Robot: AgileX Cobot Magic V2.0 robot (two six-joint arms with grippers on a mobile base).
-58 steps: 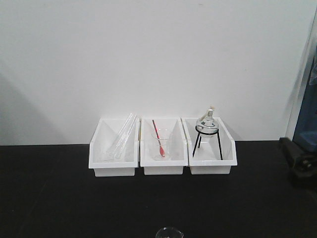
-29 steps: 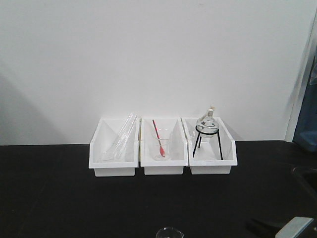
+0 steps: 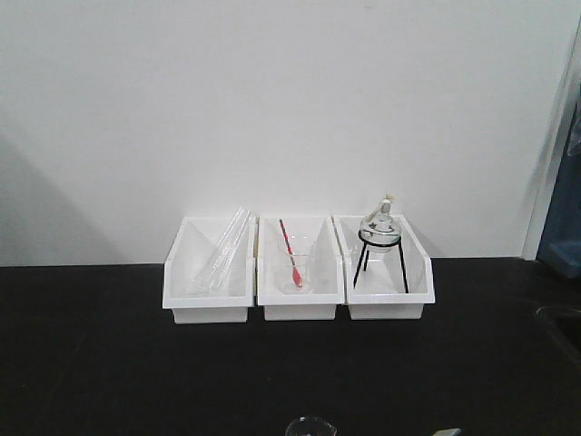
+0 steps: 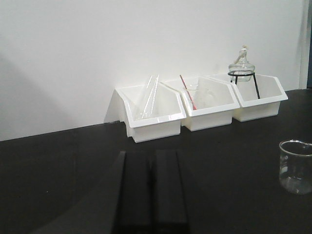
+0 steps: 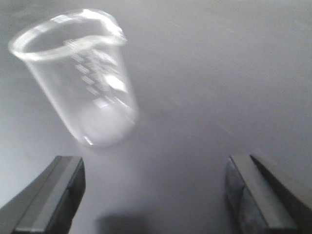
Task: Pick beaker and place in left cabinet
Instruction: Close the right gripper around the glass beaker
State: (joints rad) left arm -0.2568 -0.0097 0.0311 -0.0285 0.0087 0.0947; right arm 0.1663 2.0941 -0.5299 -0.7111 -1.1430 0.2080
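Only one beaker (image 5: 80,80) stands before the right gripper (image 5: 156,195), spread wide and empty, three bins (image 3: 300,312) beyond

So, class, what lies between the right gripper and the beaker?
Nothing. The right wrist view shows only bare dark tabletop between the open right gripper and the beaker.
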